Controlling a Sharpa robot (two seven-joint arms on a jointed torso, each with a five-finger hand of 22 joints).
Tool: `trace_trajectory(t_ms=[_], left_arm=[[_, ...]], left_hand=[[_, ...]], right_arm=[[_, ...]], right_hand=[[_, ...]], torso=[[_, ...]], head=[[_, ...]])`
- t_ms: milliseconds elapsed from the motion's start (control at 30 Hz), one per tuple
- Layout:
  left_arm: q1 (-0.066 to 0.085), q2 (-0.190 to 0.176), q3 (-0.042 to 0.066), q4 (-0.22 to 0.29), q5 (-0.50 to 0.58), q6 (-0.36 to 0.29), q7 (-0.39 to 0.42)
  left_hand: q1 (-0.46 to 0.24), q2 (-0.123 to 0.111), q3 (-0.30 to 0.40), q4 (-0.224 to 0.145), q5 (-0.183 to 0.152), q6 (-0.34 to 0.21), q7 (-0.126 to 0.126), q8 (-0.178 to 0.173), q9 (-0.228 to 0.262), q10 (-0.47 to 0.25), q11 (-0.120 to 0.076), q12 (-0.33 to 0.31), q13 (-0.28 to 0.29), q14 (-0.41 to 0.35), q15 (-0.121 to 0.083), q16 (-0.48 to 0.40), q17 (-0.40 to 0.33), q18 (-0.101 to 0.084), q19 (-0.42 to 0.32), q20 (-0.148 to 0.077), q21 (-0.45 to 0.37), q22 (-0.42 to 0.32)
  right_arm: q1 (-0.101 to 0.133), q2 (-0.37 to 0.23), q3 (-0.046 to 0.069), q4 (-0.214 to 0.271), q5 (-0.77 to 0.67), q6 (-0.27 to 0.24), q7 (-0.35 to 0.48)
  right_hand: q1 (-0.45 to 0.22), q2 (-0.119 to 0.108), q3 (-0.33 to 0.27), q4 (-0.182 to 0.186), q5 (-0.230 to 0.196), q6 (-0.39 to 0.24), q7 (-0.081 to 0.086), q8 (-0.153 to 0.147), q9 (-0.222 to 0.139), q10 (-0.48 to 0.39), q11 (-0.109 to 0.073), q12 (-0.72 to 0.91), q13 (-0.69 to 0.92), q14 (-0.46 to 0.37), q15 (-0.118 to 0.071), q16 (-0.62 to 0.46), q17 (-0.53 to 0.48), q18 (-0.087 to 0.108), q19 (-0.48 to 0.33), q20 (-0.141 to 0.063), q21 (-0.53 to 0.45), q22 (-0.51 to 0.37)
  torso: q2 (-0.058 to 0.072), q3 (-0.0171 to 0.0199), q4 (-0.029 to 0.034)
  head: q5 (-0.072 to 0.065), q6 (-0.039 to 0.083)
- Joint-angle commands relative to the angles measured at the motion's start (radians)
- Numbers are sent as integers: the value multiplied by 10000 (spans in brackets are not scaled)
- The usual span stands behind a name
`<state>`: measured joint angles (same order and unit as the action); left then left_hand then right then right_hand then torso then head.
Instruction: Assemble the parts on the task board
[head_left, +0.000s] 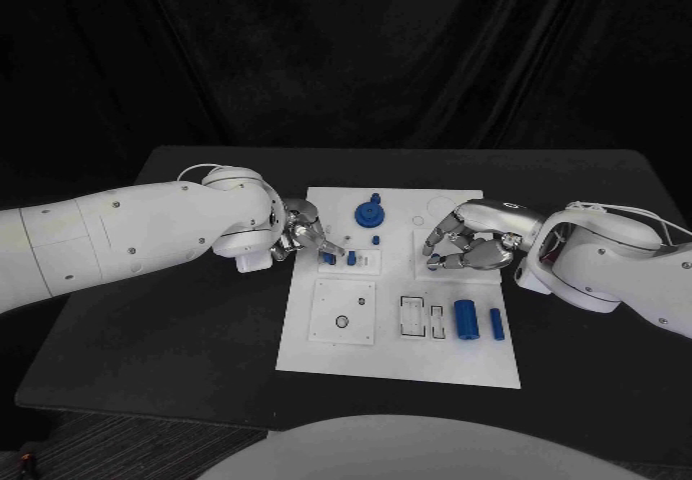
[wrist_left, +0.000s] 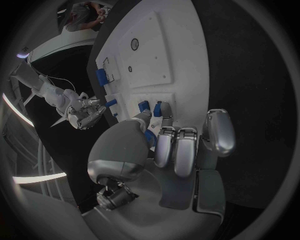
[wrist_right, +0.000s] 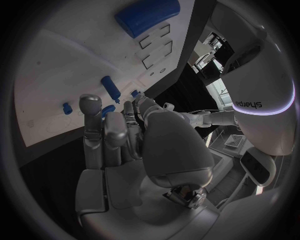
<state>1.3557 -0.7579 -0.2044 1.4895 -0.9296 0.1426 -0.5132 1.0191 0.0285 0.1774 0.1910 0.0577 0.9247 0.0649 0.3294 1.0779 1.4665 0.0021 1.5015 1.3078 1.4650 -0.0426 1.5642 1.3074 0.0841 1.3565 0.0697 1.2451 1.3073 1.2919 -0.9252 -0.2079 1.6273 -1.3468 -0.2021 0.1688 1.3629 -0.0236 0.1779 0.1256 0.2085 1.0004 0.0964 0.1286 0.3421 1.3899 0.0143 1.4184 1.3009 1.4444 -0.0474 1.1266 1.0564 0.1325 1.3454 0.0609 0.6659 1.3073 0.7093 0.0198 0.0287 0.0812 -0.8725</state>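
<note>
The white task board (head_left: 397, 345) lies in the middle of the table. Two small blue parts (head_left: 329, 258) (wrist_left: 157, 107) stand side by side in its far left area, and my left hand (head_left: 300, 235) (wrist_left: 178, 150) reaches to them with its thumb and fingertips (wrist_left: 166, 120) just short of them. Nothing shows in its grasp. A blue gear-like part (head_left: 371, 212) stands at the far edge. My right hand (head_left: 469, 247) (wrist_right: 125, 140) hovers over the board's far right with fingers curled in and nothing seen in them. A blue cylinder (head_left: 466, 317) (wrist_right: 147, 15) and a thin blue peg (head_left: 498, 323) lie at the near right.
A square inset with a small ring (head_left: 342, 321) sits on the board's near left. Rectangular slots (head_left: 424, 315) lie beside the cylinder. The black table (head_left: 173, 340) spreads around the board on all sides.
</note>
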Motion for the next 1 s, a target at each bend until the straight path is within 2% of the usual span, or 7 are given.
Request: trace_trajectory(t_ms=[33,333,433,633,733,833,1000], left_arm=[[-79,16,-76,-6,1,363,-152],[-79,7,-77,-2,1,277,-95],[-79,4,-77,8,1,232,-52],[-79,12,-76,24,1,231,24],[-79,16,-76,27,1,260,38],[-79,23,-76,25,1,289,45],[-79,32,-76,23,1,318,42]], left_hand=[[-139,-12,-166,65,-56,-35,59,33,-19,30,54,-15,1703,1058,49,66,2634,-45,-27,44,-46,1579],[-598,-79,-726,597,-103,-74,77,34,-25,13,67,-23,1690,1058,58,66,2634,-42,-54,45,-63,1575],[-775,52,-945,908,-95,-94,88,27,-30,4,77,-27,1685,1055,65,64,2629,-42,-67,51,-69,1573],[-797,424,-970,988,-31,-125,101,12,-48,-11,93,-35,1674,1045,82,59,2618,-39,-76,68,-81,1569],[-680,605,-999,969,301,-150,109,-3,-74,-23,104,-41,1667,1042,98,56,2613,-33,-85,84,-96,1564],[-498,781,-1018,948,937,-169,107,-19,-113,-31,107,-42,1665,1034,102,52,2603,-31,-89,99,-102,1563],[-403,835,-1025,939,1213,-162,101,-17,-129,-28,104,-38,1669,1040,101,56,2611,-30,-92,100,-105,1563]], right_arm=[[-28,-4,5,-3,-3,43,-140],[-33,-3,5,-15,-3,54,-147],[-34,-6,5,-15,-3,59,-151],[-35,-10,5,-14,-3,70,-165],[-36,-10,5,-12,-3,79,-174],[-36,-10,5,-12,-3,87,-181],[-36,-13,5,-8,-3,90,-185]], right_hand=[[17,29,71,6,56,51,1,-6,9,-70,21,-59,-10,-71,-23,-65,-13,97,-31,-8,-31,621],[14,24,71,7,56,39,0,-14,8,-76,19,-66,-20,-72,-24,-69,-17,101,-34,-8,-57,615],[19,27,75,5,60,39,-1,-15,8,-72,17,-62,-15,-73,-25,-74,-22,99,-31,-8,-48,617],[41,50,99,-4,84,40,-6,-16,11,-77,15,-68,-22,-73,-27,-77,-26,101,-30,-9,-65,614],[55,64,114,-10,103,41,-7,-17,13,-73,14,-65,-16,-71,-28,-76,-25,103,-31,-10,-83,611],[79,81,138,-23,144,43,-8,-17,17,-76,11,-69,-22,-74,-30,-90,-41,103,-28,-12,-92,610],[94,90,152,-33,172,45,-8,-17,20,-83,11,-75,-31,-73,-30,-89,-40,105,-29,-13,-109,607]], torso=[[1,-1,-2],[4,2,2],[8,4,2],[8,6,12],[7,4,10],[6,2,3],[5,2,8]], head=[[9,-2],[12,-2],[16,-2],[16,-2],[22,-2],[32,-2],[19,-2]])
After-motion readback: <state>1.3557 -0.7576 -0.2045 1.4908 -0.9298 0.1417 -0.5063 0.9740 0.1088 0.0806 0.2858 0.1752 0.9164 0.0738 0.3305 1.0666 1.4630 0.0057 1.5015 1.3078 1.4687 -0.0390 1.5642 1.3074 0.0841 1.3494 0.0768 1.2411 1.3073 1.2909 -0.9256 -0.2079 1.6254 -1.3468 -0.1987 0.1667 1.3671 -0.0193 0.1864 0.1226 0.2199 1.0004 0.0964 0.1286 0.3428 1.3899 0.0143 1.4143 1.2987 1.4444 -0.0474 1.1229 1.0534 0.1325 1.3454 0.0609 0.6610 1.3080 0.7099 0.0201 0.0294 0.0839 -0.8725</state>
